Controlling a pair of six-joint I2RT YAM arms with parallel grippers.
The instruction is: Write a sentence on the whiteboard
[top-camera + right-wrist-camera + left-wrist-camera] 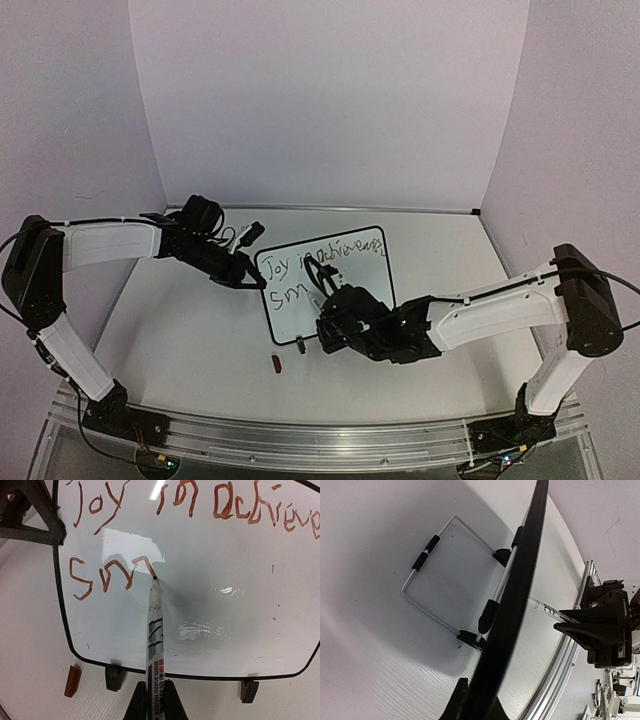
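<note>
The whiteboard [300, 318] stands propped near the middle of the white surface [180, 330]. Its long axis runs left to right, and its written face is turned toward the arm bases. The left gripper [252, 279] is clamped on its left edge. The right gripper [154, 702] is closed around a marker [154, 630], whose tip touches the board beside "Sm".

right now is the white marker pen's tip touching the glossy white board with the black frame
Touching. The right wrist view shows the white marker pen with its tip on the glossy white board, at the last red stroke's end, no gap.
</note>
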